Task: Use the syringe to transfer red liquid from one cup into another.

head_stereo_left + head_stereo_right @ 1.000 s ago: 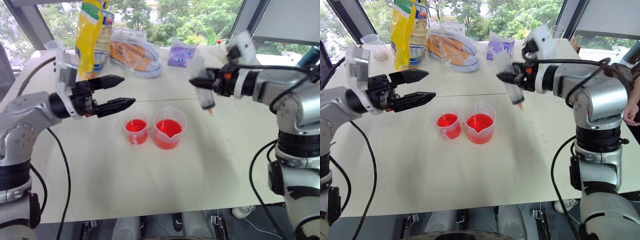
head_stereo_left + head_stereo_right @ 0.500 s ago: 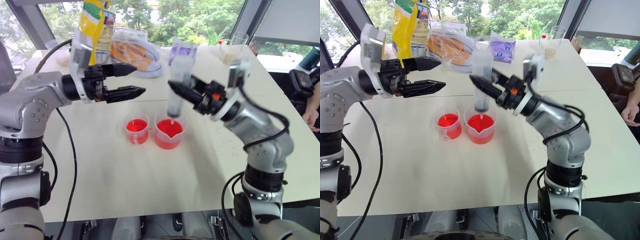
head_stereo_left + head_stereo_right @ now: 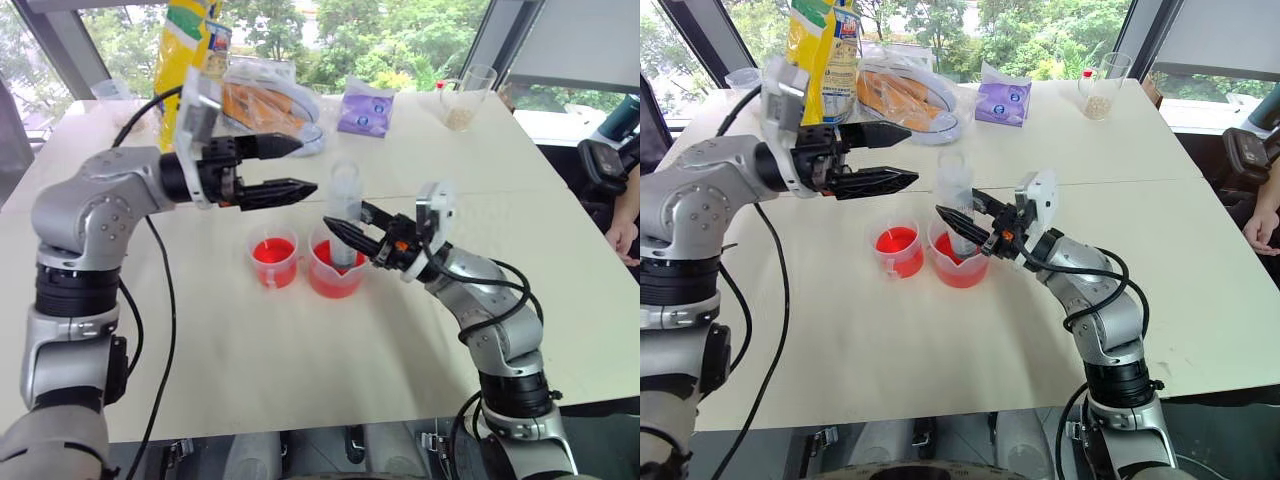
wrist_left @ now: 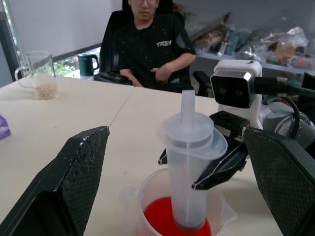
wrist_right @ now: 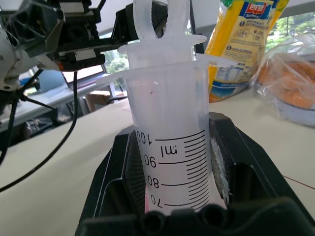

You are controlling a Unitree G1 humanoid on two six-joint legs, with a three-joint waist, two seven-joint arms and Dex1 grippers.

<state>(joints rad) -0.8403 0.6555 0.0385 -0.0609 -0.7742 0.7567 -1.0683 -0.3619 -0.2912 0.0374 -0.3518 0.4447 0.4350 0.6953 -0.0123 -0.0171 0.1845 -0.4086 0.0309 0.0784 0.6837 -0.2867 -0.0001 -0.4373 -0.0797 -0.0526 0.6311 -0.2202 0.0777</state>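
Syringe (image 3: pixel 344 215) standing upright, tip dipping into red liquid (image 3: pixel 330 280) inside the wider spouted cup (image 3: pixel 336 274) mid-table (image 3: pixel 300 380). Right gripper (image 3: pixel 352 228) clamping the barrel from the side, just above the cup rim. Smaller cup (image 3: pixel 273 258) sitting just beside it on the robot's left, also holding red. Left gripper (image 3: pixel 290 167) hovering near the plunger top, fingers spread wide, gripping nothing.

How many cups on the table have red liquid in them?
2. The smaller cup stands at the left; the wider spouted cup stands right beside it, with the syringe dipped into it.
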